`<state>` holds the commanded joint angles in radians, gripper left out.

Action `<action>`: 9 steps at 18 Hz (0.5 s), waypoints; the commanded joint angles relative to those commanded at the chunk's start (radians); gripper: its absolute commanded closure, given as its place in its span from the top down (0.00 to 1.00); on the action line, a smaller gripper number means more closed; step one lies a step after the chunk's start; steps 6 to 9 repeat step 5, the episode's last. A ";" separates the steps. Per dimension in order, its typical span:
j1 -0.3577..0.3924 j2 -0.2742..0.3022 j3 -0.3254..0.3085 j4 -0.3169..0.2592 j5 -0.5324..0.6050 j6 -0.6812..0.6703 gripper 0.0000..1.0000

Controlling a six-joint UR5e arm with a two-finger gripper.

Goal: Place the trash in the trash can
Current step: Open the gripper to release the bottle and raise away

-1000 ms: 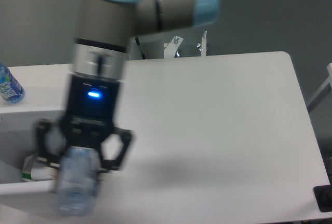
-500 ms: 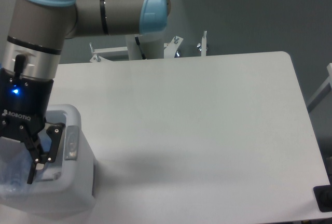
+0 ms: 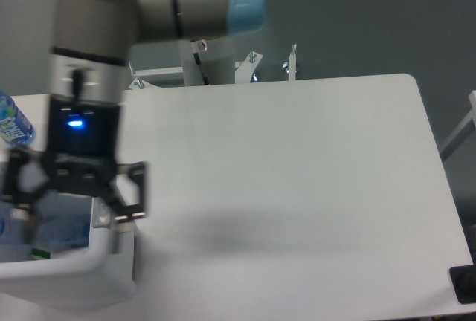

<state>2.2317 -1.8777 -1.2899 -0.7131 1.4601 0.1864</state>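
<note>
Boxy white plastic trash can [image 3: 82, 280] at the near left held the clear crushed bottle [image 3: 63, 232] and green-marked carton [image 3: 39, 252], the bottle released moments earlier; above it the tool [image 3: 71, 213] stood wide open and empty; beyond, white surface [image 3: 297, 172], blue-labelled bottle [image 3: 11, 122].

No legible text anywhere. Blue-labelled bottle [image 3: 11, 122] at 9 o'clock has label print too blurred to read. Gripper [image 3: 71, 213] body shows only a blue light, no readable brand.
</note>
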 joint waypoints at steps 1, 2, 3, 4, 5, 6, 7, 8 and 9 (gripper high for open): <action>0.012 0.014 -0.009 -0.031 0.014 0.068 1.00; 0.020 0.025 -0.025 -0.063 0.029 0.126 1.00; 0.029 0.035 -0.038 -0.097 0.055 0.177 1.00; 0.045 0.051 -0.048 -0.132 0.084 0.226 1.00; 0.069 0.063 -0.054 -0.158 0.098 0.273 1.00; 0.069 0.063 -0.054 -0.158 0.098 0.273 1.00; 0.069 0.063 -0.054 -0.158 0.098 0.273 1.00; 0.069 0.063 -0.054 -0.158 0.098 0.273 1.00; 0.069 0.063 -0.054 -0.158 0.098 0.273 1.00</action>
